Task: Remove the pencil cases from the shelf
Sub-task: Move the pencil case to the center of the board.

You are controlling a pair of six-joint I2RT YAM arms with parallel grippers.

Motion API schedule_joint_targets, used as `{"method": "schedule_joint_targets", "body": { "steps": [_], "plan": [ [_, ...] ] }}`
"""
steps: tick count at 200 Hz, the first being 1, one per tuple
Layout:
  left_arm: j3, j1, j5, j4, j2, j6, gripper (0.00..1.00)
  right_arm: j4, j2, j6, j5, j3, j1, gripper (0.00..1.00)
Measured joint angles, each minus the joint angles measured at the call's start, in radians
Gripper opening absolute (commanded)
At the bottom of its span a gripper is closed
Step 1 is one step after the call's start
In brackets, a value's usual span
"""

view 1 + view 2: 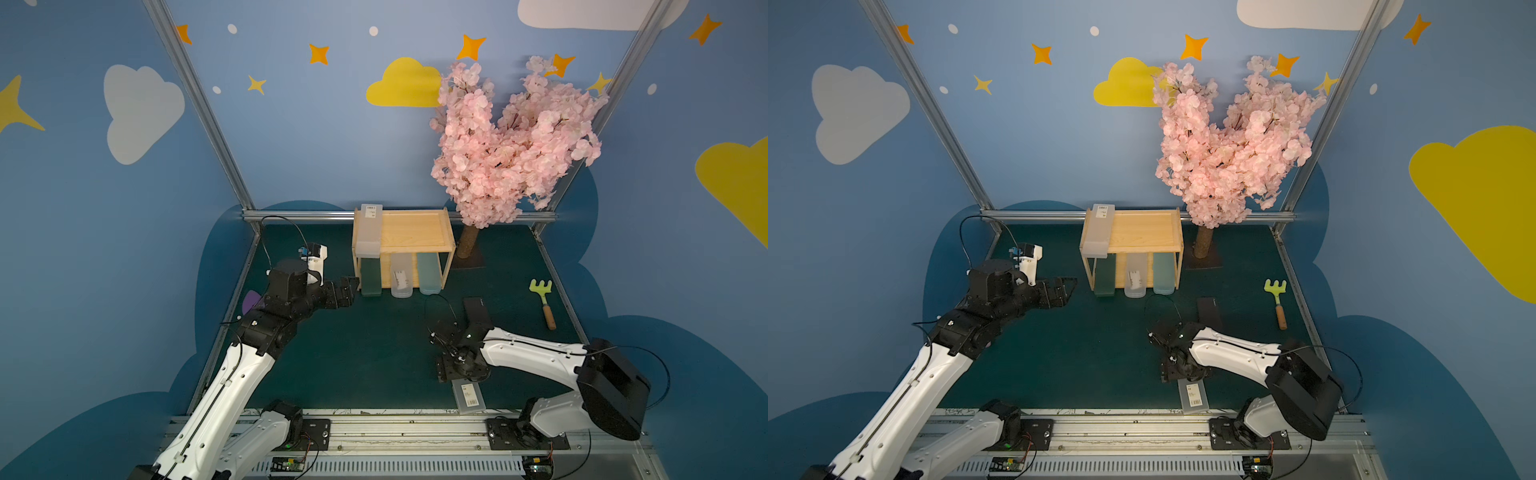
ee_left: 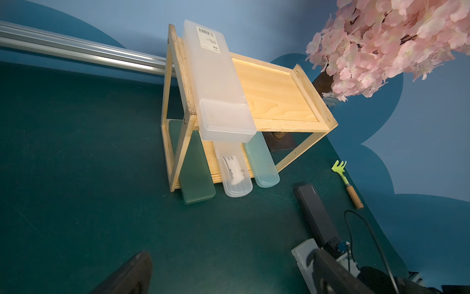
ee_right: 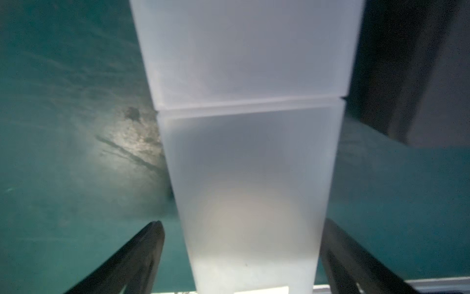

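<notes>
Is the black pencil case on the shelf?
No, the black pencil case lies on the green mat, apart from the shelf.

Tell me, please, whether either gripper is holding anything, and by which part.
Nothing is held. The left gripper is open and empty; the right gripper stands open astride the frosted white case on the table.

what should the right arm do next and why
Probably close the right gripper on the frosted case. Its jaws stand open on either side of the frosted case, which appears to lie flat on the table, away from the shelf, so the case can be gripped there.
</notes>
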Motion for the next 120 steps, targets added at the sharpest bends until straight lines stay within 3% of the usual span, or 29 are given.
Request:
{"method": "schedule_joint_targets", "body": {
  "steps": [21, 67, 120],
  "plan": [
    [0.000, 0.000, -0.005, 0.003, 0.000, 0.000, 1.00, 0.017, 0.022, 0.000, -0.024, 0.000, 0.010, 0.93],
    [0.000, 0.000, -0.014, 0.006, 0.005, 0.001, 1.00, 0.038, 0.022, 0.003, -0.044, 0.000, 0.018, 0.67],
    [0.000, -0.001, -0.019, 0.006, 0.008, 0.002, 1.00, 0.039, 0.021, -0.019, -0.041, 0.010, -0.004, 0.65]
  ]
}}
